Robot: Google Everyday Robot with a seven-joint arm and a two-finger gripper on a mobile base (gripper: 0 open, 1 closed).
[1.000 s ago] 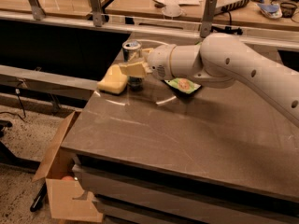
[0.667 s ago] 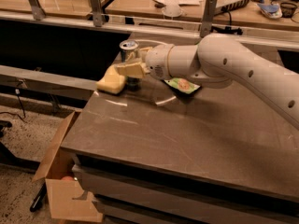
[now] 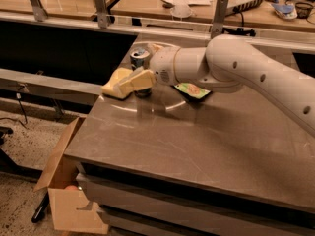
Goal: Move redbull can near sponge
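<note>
The redbull can (image 3: pixel 140 59) stands upright near the table's far left edge, its silver top with pull tab showing. My gripper (image 3: pixel 136 81) reaches in from the right, and its pale fingers (image 3: pixel 141 79) are open around the can's body, hiding most of it. The can's base is on the tabletop. The pale yellow sponge (image 3: pixel 112 86) lies flat right beside the can on its left, at the table's edge, and the fingertips overlap it in this view.
A flat green snack bag (image 3: pixel 192 90) lies under my arm, right of the can. The grey table (image 3: pixel 197 146) drops off at the left and front edges. An open cardboard box (image 3: pixel 64 191) sits on the floor below left. A railing and cluttered desks stand behind.
My gripper has opened around the can beside the sponge. The sponge and the snack bag have not moved.
</note>
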